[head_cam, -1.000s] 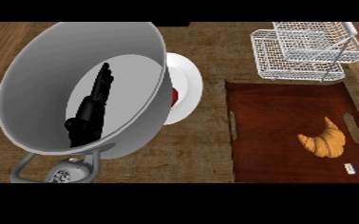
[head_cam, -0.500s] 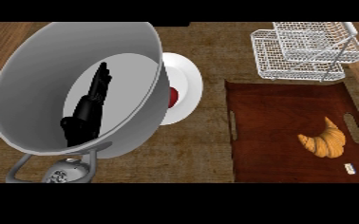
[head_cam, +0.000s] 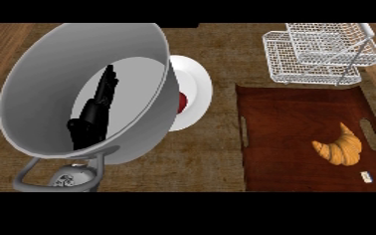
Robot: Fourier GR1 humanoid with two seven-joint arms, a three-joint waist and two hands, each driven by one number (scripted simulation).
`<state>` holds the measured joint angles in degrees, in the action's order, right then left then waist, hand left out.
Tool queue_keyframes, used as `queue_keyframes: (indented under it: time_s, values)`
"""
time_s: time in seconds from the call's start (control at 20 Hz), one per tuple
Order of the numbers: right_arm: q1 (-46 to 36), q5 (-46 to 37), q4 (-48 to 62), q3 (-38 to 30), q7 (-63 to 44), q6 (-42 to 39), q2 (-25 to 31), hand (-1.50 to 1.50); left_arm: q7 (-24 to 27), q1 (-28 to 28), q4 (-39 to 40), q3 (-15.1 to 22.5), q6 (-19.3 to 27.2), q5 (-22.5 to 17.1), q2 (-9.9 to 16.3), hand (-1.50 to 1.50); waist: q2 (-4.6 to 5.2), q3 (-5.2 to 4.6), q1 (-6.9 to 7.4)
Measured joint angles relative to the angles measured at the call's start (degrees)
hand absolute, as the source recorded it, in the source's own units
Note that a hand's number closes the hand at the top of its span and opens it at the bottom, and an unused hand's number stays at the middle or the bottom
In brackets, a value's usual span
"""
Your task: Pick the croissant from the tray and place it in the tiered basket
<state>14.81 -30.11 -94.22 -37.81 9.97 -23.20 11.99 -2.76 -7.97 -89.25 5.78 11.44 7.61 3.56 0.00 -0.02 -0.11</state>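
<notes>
The croissant (head_cam: 339,146) looks light, soft and flaky, so it is best taken across its thick middle, not by the thin tips. It lies on the tray (head_cam: 294,129) at the right, below the basket (head_cam: 317,55). The left hand (head_cam: 92,114), fingers straight and holding nothing, is inside the pot (head_cam: 140,45), well apart from it; the right hand is out of view

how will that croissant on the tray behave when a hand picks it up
The croissant is probably light and flaky, so fingers could crush or crumble it. Its curved shape with tapered ends suggests gripping the thick middle. Lying flat on the brown tray, it seems unlikely to roll.
</notes>
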Motion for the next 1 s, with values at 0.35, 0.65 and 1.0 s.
queue_keyframes:
  time_s: [0.35, 0.65, 1.0]
  values:
    - [-2.6, -1.1, 0.8, 2.5, -2.7, 0.7, -0.5, -1.5, 1.3, 0.5, 0.6, -0.6, -0.6, 0.8, -0.8, 0.0, 0.0, 0.01, 0.0]
    - [-3.6, -1.7, 3.3, 3.6, -2.6, 2.1, -0.1, -1.5, 0.0, -0.4, 0.3, -1.6, -1.4, 0.8, -0.9, 0.0, -0.01, 0.03, -0.02]
    - [-6.6, -1.7, 6.6, 5.0, -4.2, 3.9, 0.7, -1.5, 0.7, 0.8, -0.3, -0.7, -1.0, 1.6, -1.8, 0.0, -0.01, 0.02, 0.04]
